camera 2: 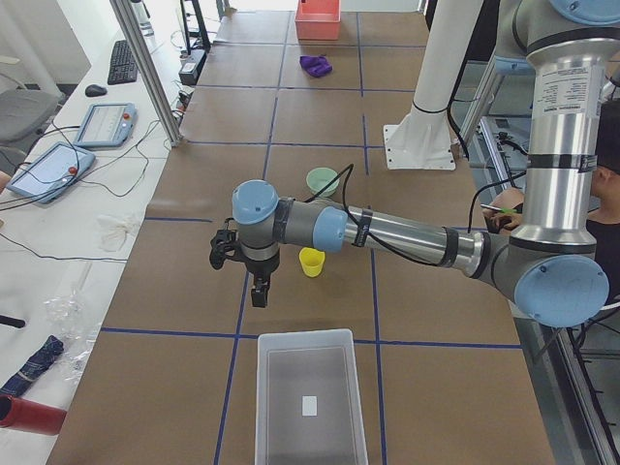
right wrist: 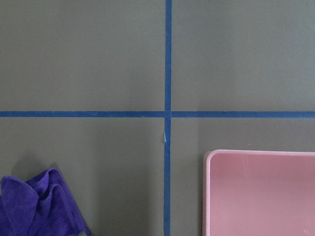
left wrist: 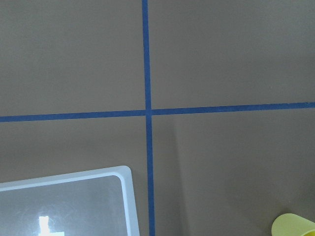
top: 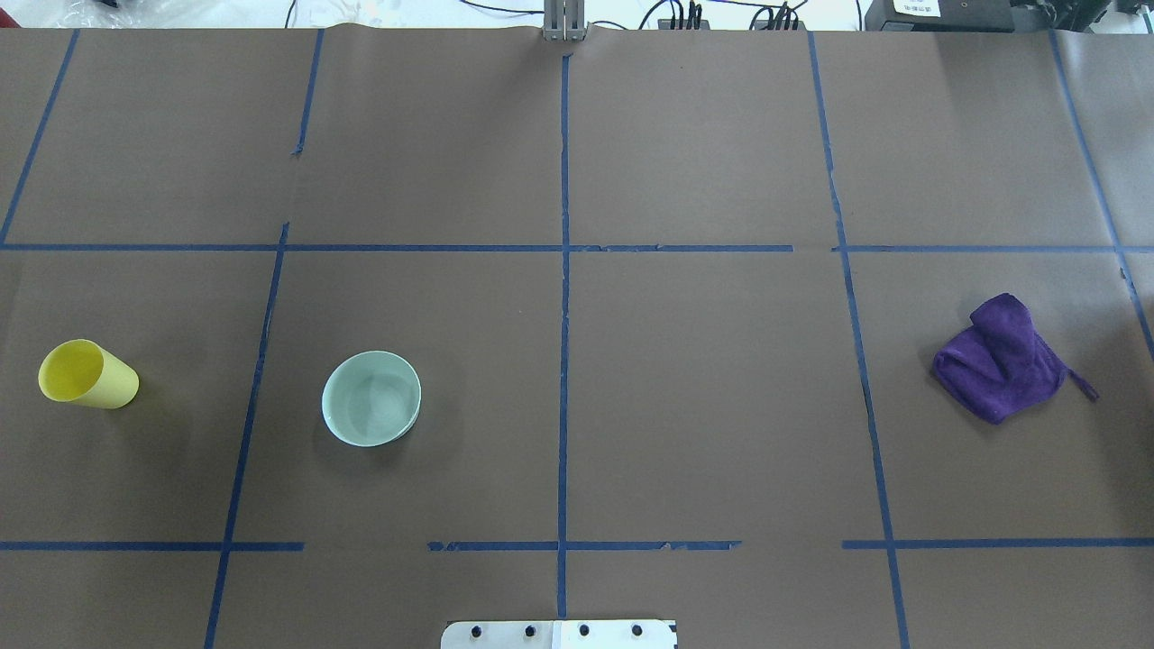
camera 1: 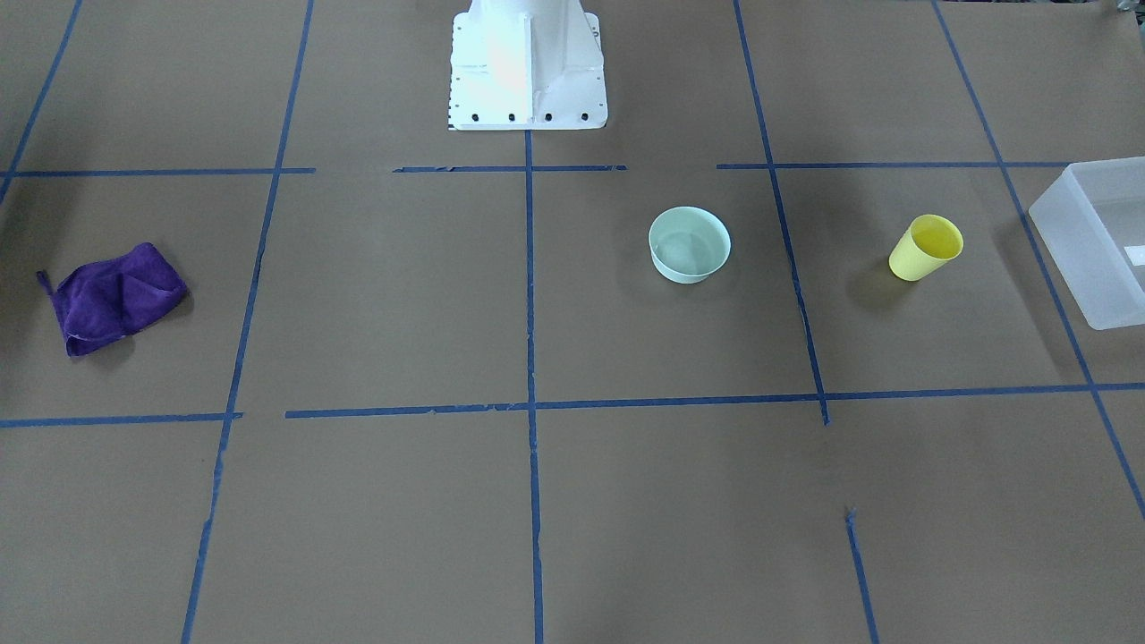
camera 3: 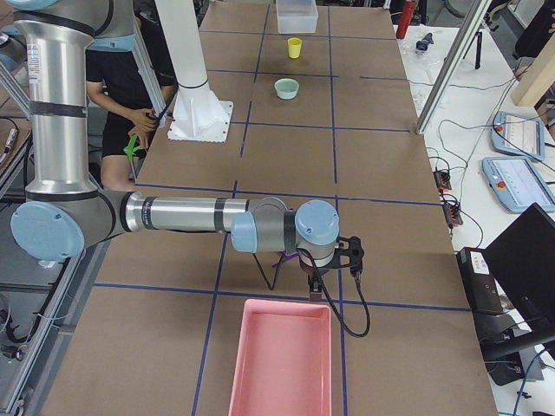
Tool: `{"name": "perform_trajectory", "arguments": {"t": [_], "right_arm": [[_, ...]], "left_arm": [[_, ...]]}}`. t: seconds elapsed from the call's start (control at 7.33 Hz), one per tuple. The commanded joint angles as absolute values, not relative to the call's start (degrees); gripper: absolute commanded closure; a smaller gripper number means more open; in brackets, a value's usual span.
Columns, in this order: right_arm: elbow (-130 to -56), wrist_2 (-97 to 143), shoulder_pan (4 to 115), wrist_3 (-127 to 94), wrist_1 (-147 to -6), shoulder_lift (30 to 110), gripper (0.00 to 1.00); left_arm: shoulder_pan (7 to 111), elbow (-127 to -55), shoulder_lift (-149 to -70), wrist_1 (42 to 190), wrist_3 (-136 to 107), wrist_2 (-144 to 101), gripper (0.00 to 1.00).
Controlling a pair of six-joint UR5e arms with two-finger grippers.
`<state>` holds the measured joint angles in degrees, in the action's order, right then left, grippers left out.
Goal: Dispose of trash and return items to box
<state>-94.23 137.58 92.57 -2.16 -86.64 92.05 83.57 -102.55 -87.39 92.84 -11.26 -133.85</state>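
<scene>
The yellow cup [camera 1: 926, 248] stands upright and mouth up on the brown table [top: 703, 406], outside the box [camera 1: 1064, 255], which sits well apart from it at the table's end with its open top free to receive things. The left gripper [camera 2: 260, 294] hangs above the table between the two. Its wrist camera looks straight down on a crossing of blue tape [left wrist: 146, 112], with the cup's rim off to one side of the fingers and the box's rounded corner off to the other, a spot that probably suits a short reach to the cup and a short carry to the box. The fingers touch nothing, and how far they are spread I cannot tell, since only the side view shows them. Beyond the cup sits the mint-green bowl [camera 1: 689, 244], farther from these fingers. At the far end the right gripper [camera 3: 315, 290] hangs likewise, with the crumpled purple cloth [right wrist: 37, 206] to one side below its fingers and the pink tray [right wrist: 206, 191] to the other; its opening cannot be told either. Nothing is held yet, so the task appears to be at its start.
</scene>
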Motion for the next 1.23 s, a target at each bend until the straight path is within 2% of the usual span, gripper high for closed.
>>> {"name": "perform_trajectory", "arguments": {"t": [0.0,0.27,0.68,1.09], "right_arm": [[-95.1,137.6,92.4,-2.3,-86.6,91.6,0.00],[-94.7,137.7,92.3,-2.1,-85.9,92.7,0.00],[-94.7,138.0,92.0,-2.4,-86.1,92.3,0.00],[-95.0,138.3,92.0,-2.5,-86.3,92.2,0.00]], "left_arm": [[74.8,-103.1,-80.4,114.1,-30.3,-134.3,0.00],[64.6,-103.1,-76.7,129.9,-48.3,-133.9,0.00],[57.9,-102.2,-76.7,130.3,-52.7,-129.3,0.00],[55.7,-99.8,-77.3,131.7,-54.1,-127.6,0.04]]}}
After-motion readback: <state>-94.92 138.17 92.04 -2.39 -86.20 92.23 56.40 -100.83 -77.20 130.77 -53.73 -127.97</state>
